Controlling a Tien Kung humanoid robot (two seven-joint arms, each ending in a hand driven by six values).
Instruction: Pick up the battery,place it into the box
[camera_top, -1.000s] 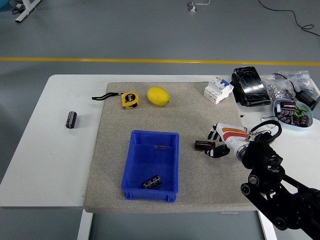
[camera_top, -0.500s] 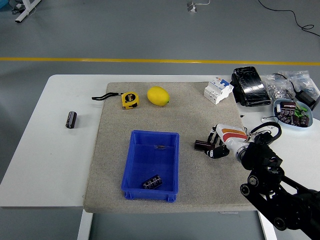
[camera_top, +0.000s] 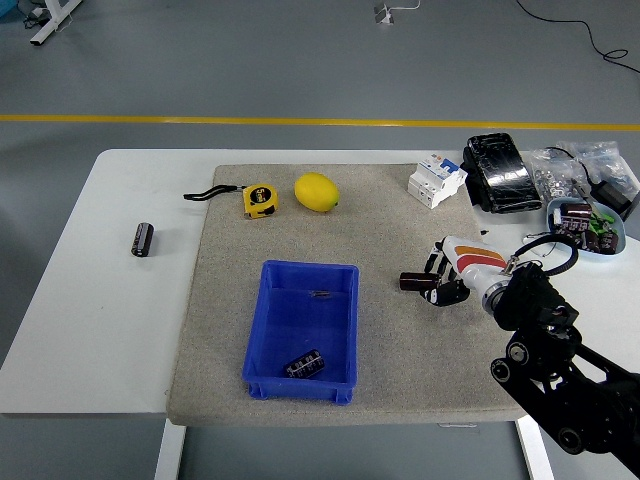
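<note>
**Right hand closed on battery, beside blue box**

Seen from above: white table (camera_top: 90, 330) with a grey-beige mat (camera_top: 370, 230) over its middle. Near the mat's centre, slightly toward 6 o'clock, an open blue box (camera_top: 345, 330), long sides running toward and away from the camera. Inside already, a dark cylinder (camera_top: 304, 364) at the near end and a small dark object (camera_top: 320, 294) at the far end, too small to identify.

Entering from the 4 o'clock corner, the black right arm ending in the right hand (camera_top: 447, 278) with a white and orange back. Fingers curled around a dark cylindrical battery (camera_top: 412, 282), held lying sideways, one end jutting toward 9 o'clock, toward the box. Whether raised off the mat or touching it cannot be told. Held just right of the box's right wall, not yet over the opening. Sideways hold probably suited to carrying across the rim and letting go flat.

At 9 o'clock on bare table, another dark battery (camera_top: 143, 239), well apart from everything. At 11 to 12 o'clock on the mat, a yellow tape measure (camera_top: 260, 199) and a lemon (camera_top: 316, 191), side by side. Toward 2 o'clock, a white circuit breaker (camera_top: 436, 178), a black packet (camera_top: 501, 172), clear bags of small parts (camera_top: 560, 170) and a tray of components (camera_top: 585, 225), likely spare stock kept clear of the working area.

No left arm visible.
</note>
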